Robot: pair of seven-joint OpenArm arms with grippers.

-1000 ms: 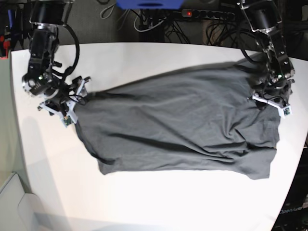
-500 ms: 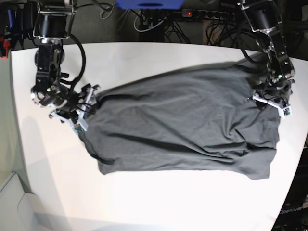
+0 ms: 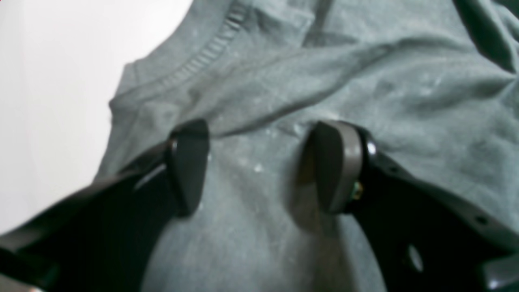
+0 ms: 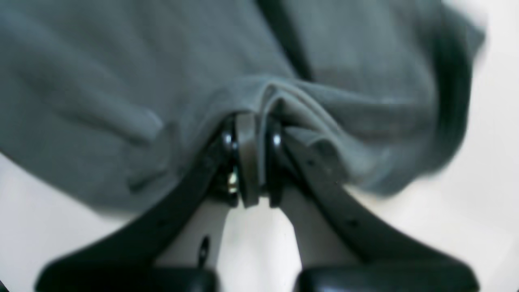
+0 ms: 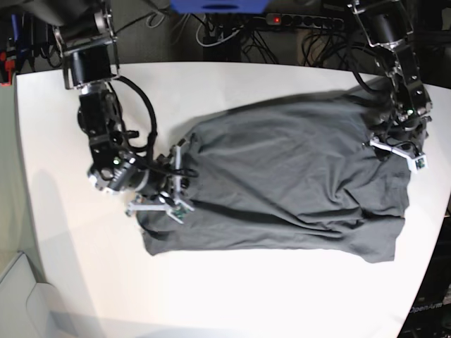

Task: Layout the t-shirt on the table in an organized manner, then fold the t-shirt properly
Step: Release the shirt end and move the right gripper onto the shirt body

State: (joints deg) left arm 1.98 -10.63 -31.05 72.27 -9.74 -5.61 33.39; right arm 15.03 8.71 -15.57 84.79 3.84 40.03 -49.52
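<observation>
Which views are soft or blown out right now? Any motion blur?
Right wrist view: blurred throughout, the t-shirt edge at right smeared, the table washed out. Left wrist view: mildly soft, collar ribbing still readable, table overexposed at left. Base view: sharpest, some glare on the near tabletop, dark background above.

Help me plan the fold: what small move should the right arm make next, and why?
Probably lift slightly and carry the pinched edge toward the collar end. The right claw is shut on a bunched fold of the t-shirt, whose hem side is already pushed inward, while the left claw stands open over the collar.
</observation>
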